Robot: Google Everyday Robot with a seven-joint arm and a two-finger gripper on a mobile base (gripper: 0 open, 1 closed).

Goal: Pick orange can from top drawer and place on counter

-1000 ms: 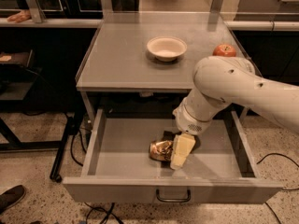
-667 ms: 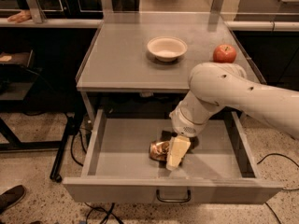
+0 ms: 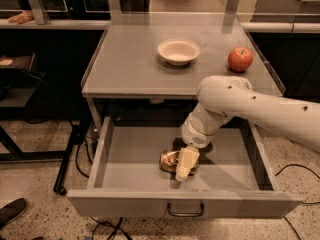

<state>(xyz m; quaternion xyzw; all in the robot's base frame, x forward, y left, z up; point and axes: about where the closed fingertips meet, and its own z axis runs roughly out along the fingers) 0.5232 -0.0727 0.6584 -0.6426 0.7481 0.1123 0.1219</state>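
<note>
The orange can (image 3: 169,160) lies on the floor of the open top drawer (image 3: 130,169), near its middle front. It is shiny gold-orange and dented. My gripper (image 3: 184,165) reaches down into the drawer from the right, its cream finger (image 3: 186,162) right over the can's right side and hiding that part. The counter (image 3: 130,64) is the grey tabletop above the drawer.
A white bowl (image 3: 178,51) sits on the counter at the middle back. A red apple (image 3: 240,59) sits at the counter's right. My white arm (image 3: 260,109) crosses over the drawer's right side. The drawer's dark loop handle (image 3: 185,211) is on the front panel.
My arm has shifted left and lower into the drawer, uncovering the apple on the counter. The gripper has stayed at the can, which has not moved.
</note>
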